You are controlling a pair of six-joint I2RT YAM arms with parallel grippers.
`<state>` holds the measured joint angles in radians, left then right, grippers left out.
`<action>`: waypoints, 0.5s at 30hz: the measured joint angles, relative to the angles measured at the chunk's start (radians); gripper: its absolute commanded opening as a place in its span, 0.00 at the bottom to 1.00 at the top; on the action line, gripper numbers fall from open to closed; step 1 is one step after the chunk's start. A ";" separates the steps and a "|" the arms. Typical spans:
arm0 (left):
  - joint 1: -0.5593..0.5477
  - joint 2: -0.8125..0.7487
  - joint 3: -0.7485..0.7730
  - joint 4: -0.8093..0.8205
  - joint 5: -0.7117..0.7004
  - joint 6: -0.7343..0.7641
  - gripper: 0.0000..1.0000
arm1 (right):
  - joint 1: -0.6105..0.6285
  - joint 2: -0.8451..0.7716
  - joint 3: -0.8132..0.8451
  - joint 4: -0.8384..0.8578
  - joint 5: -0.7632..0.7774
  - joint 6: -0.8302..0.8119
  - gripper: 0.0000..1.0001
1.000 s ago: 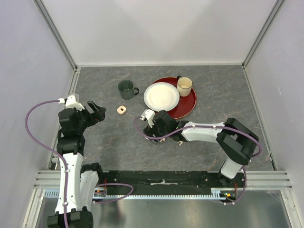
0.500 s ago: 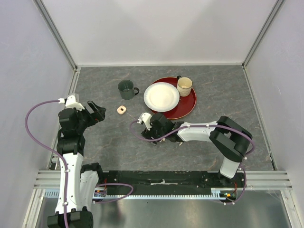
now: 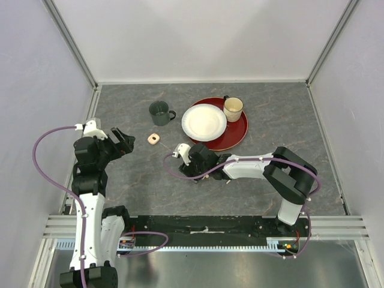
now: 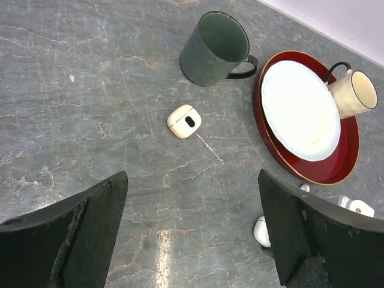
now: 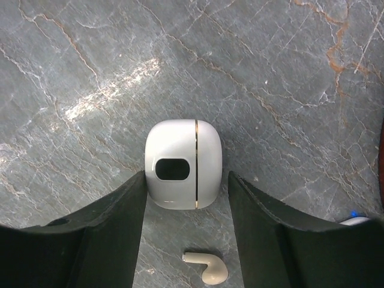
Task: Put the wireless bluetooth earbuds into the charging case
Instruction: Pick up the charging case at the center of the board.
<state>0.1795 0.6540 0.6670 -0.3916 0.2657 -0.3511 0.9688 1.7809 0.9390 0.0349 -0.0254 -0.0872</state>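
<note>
A closed white charging case (image 5: 183,163) with a dark oval window lies flat on the grey stone table. My right gripper (image 5: 186,183) is open, low over the table, with a finger at each side of the case's near end. One pale peach earbud (image 5: 207,269) lies on the table between the fingers, nearer the wrist. A second, peach case (image 4: 184,120) lies closed left of the plates; it also shows in the top view (image 3: 153,138). My left gripper (image 4: 192,234) is open and empty, raised above the table to the left (image 3: 123,142). The other earbuds are not clearly visible.
A dark green mug (image 3: 159,112) stands at the back. A red plate (image 3: 237,135) carries a white plate (image 3: 204,122) and a cream mug (image 3: 233,108). The right arm (image 3: 252,166) stretches low across the table. Side walls enclose the table.
My right gripper has moved a little lower, over the white case. The left arm has not moved.
</note>
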 measured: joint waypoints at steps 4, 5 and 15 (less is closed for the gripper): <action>0.000 0.001 0.001 0.000 0.019 0.000 0.95 | 0.003 0.002 0.004 -0.004 -0.003 -0.009 0.38; 0.000 0.001 0.001 0.000 0.028 0.000 0.95 | 0.004 0.002 0.007 -0.007 -0.003 -0.010 0.33; 0.000 0.041 0.000 0.051 0.206 0.000 0.95 | 0.004 -0.020 0.043 -0.063 0.001 -0.013 0.12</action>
<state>0.1799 0.6952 0.6670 -0.3408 0.4717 -0.3515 0.9726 1.7607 0.9817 -0.0277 -0.0246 -0.1005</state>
